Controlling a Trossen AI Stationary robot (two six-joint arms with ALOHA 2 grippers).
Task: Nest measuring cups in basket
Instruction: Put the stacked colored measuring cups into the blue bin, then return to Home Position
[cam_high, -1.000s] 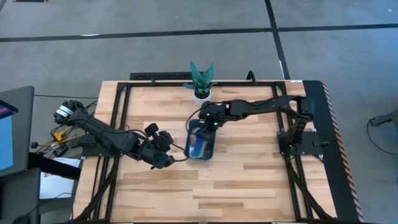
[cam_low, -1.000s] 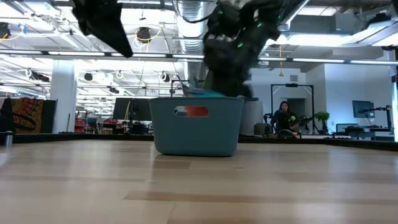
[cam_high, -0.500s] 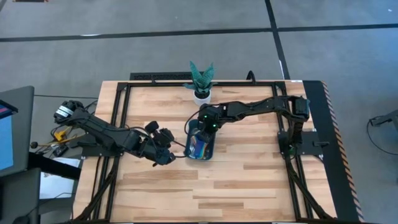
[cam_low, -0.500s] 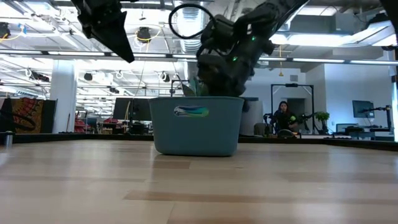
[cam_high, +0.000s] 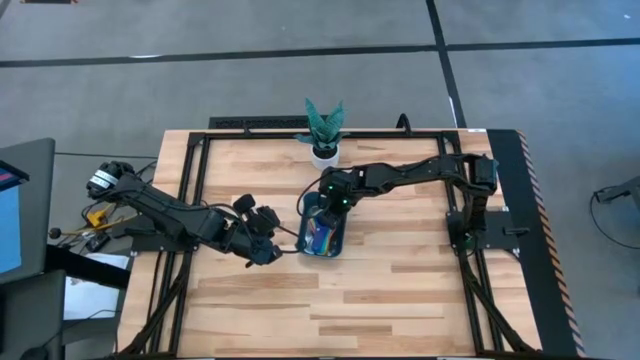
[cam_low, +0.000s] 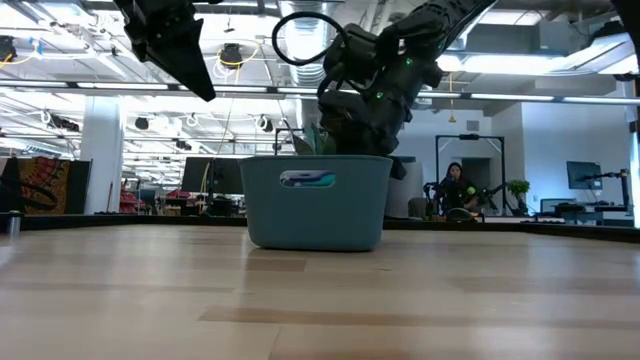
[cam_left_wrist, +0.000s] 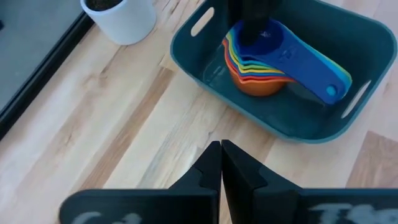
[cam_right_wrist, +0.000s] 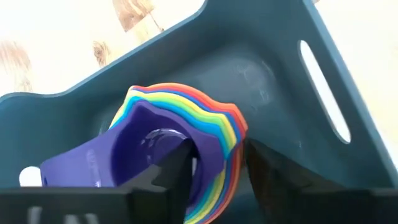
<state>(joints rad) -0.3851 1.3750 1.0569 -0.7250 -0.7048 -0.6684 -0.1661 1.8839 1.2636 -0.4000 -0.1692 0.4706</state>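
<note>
Change: right gripper (cam_right_wrist: 214, 163) fingers now spread wider over the nested measuring cups (cam_left_wrist: 273, 59).
Cups: handles lie along the basket (cam_left_wrist: 298, 124) length.
Left gripper (cam_left_wrist: 221, 163): fingers together.

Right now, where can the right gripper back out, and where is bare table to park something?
Crowded: the right gripper straddles the nested measuring cups inside the basket, the plant pot just behind. The left gripper, shut, waits beside the basket. Free: straight up, and the table in front of the basket and beneath the right arm.

Glossy plastic basket (cam_left_wrist: 292, 127); pale wood table (cam_high: 400, 290)
</note>
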